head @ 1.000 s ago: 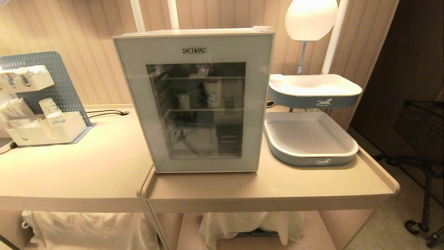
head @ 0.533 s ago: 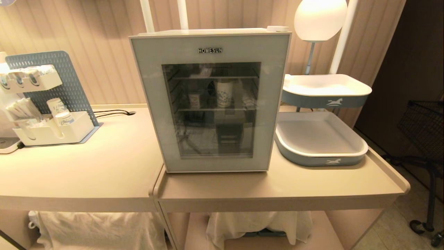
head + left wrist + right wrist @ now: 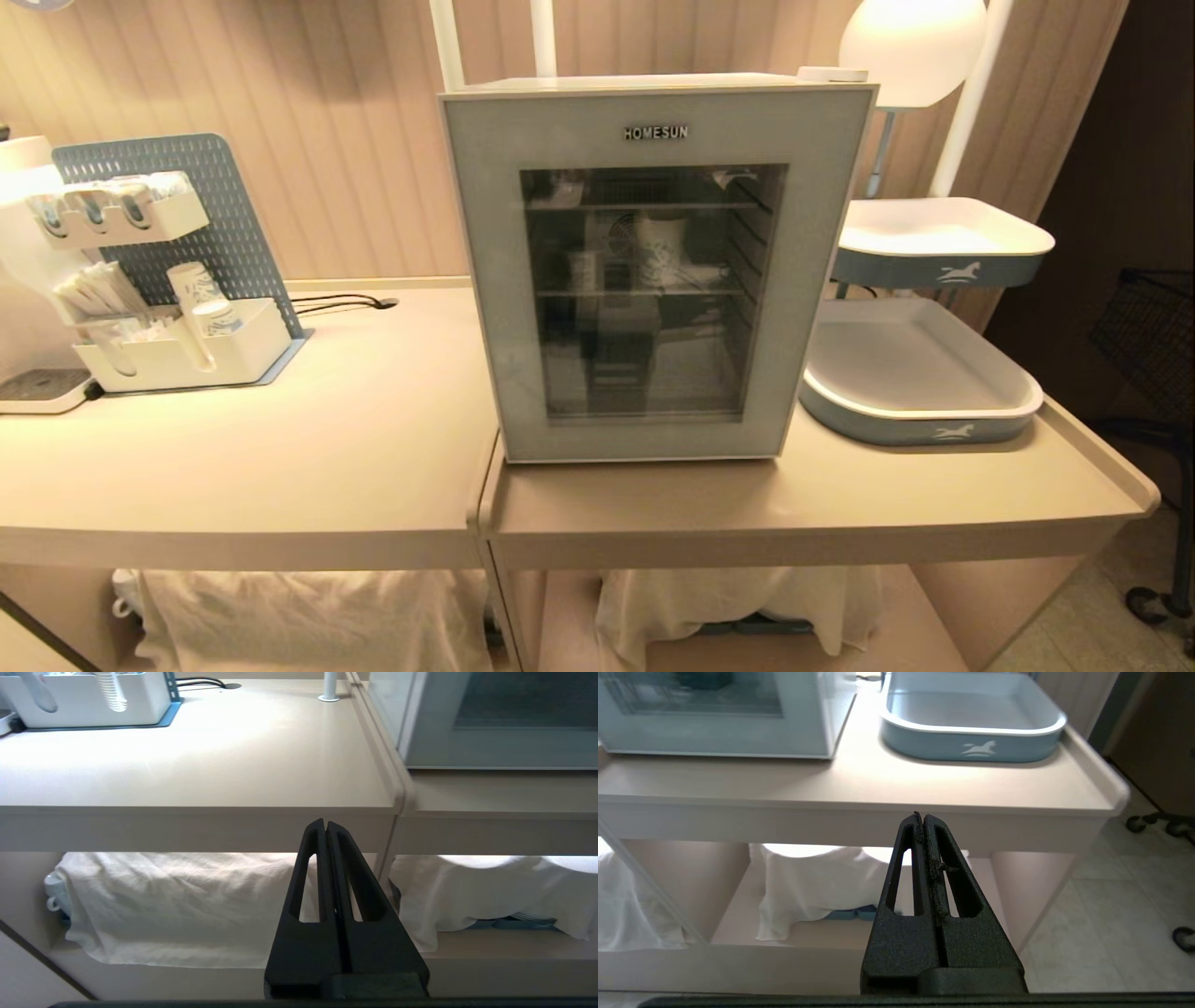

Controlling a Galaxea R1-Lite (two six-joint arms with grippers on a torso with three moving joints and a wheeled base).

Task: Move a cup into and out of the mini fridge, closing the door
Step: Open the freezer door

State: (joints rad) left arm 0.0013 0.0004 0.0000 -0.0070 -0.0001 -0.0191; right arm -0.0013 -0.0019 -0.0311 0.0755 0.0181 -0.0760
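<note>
Fridge (image 3: 653,271) stands upright on the counter (image 3: 794,504), taller than wide, its shut door (image 3: 485,280) facing the robot. Left gripper (image 3: 325,826) and right gripper (image 3: 922,820) hang before the counter edge, fingers pressed together, empty.

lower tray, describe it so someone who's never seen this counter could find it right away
Find the mini fridge with HOMESUN lettering on the beige counter. Just to its right, on the counter itself, sits the lower tray: a wide, shallow rounded-rectangle tray, white inside with a grey-blue wall bearing a small white horse. A matching upper tray hangs raised behind it; only the lower one rests on the counter.
</note>
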